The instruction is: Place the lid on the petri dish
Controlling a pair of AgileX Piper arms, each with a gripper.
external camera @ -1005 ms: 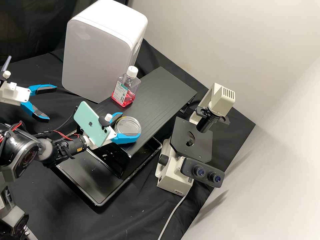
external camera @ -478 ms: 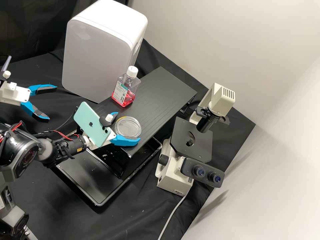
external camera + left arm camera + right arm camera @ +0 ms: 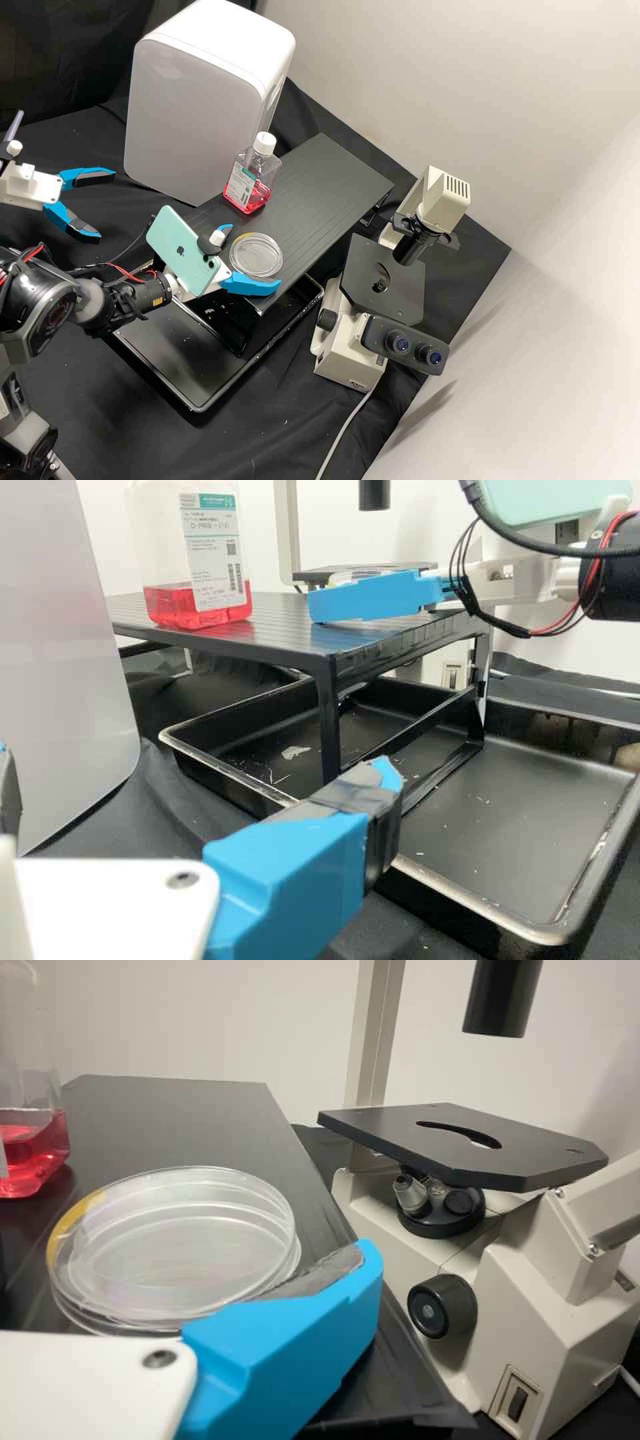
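Observation:
The clear petri dish (image 3: 256, 255) sits on the near end of the raised black shelf (image 3: 320, 183), and its lid rests on top of it (image 3: 175, 1240). My right gripper (image 3: 252, 257) straddles the dish, open, with one blue finger (image 3: 290, 1340) lying a little off the rim on the near side. In the high view, my left gripper (image 3: 103, 204) hangs open over the bench at the far left, holding nothing. The left wrist view shows its own blue finger (image 3: 320, 855) low over the tray, and the right arm's finger (image 3: 375, 593) at the shelf edge.
A flask of red liquid (image 3: 248, 175) stands midway along the shelf's left edge, in front of a white box (image 3: 200, 93). A black tray (image 3: 193, 360) lies under the shelf. A microscope (image 3: 393, 287) stands to the right. A mint-green phone (image 3: 181, 250) rides on the right wrist.
The right gripper's fingers have spread apart and let go of the lid, which now lies on the dish. The near finger dropped away from the rim. The left arm barely moved.

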